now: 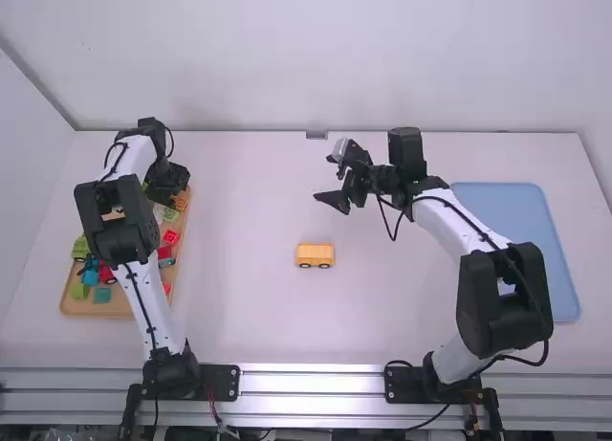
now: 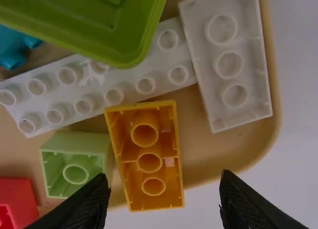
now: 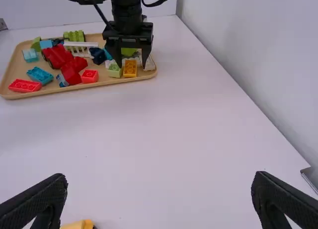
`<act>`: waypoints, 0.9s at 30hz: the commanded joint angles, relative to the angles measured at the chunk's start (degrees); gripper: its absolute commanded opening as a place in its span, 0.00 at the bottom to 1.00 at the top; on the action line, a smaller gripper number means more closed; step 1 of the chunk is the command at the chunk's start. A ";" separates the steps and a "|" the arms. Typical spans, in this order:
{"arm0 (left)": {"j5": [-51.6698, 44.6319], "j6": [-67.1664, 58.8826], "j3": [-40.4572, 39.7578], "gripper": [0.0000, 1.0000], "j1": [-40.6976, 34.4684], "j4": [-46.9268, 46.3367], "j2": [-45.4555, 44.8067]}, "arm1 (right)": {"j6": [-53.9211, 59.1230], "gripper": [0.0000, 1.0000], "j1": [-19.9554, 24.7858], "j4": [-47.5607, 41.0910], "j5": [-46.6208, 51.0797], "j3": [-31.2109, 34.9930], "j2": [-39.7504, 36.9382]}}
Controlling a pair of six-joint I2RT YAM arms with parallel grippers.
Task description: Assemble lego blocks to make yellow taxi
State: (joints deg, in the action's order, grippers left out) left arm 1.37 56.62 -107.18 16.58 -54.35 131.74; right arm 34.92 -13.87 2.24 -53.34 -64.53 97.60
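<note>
Yellow wheeled block [image 1: 315, 253] | orange brick [image 2: 149, 162], underside up | left fingers [image 1: 170, 181], right fingers [image 1: 332, 201] apart

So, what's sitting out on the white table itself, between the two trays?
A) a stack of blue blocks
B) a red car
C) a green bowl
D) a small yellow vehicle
D: the small yellow vehicle stands on the white table, with the wooden tray off to one side and the blue tray off to the other.
</note>
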 commanded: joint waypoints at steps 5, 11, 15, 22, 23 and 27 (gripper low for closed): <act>-0.09 0.13 0.74 0.50 -0.02 0.07 -0.37 | 0.04 0.99 0.00 -0.07 -0.15 -0.31 0.57; -0.63 -1.01 0.76 0.47 -0.24 0.81 -0.37 | 0.04 0.99 0.02 -0.09 -0.17 -0.31 0.57; -0.55 -0.59 0.76 0.48 -0.24 -0.24 -0.35 | 0.04 0.99 0.02 0.39 -0.17 0.24 0.57; -2.01 0.15 2.69 0.46 -0.15 2.75 -0.35 | 0.02 0.99 0.02 1.64 -0.15 1.31 0.57; -2.16 0.15 2.80 0.46 -0.04 2.82 -0.35 | 0.02 0.99 0.02 1.66 -0.15 1.31 0.57; -2.40 -0.11 4.94 0.46 -0.28 5.20 -0.35 | 0.04 0.99 0.02 1.66 -0.20 1.31 0.57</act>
State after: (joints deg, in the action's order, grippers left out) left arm -0.43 56.36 -103.61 16.53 -49.15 131.74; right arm 35.07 -13.87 3.88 -53.17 -64.10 97.60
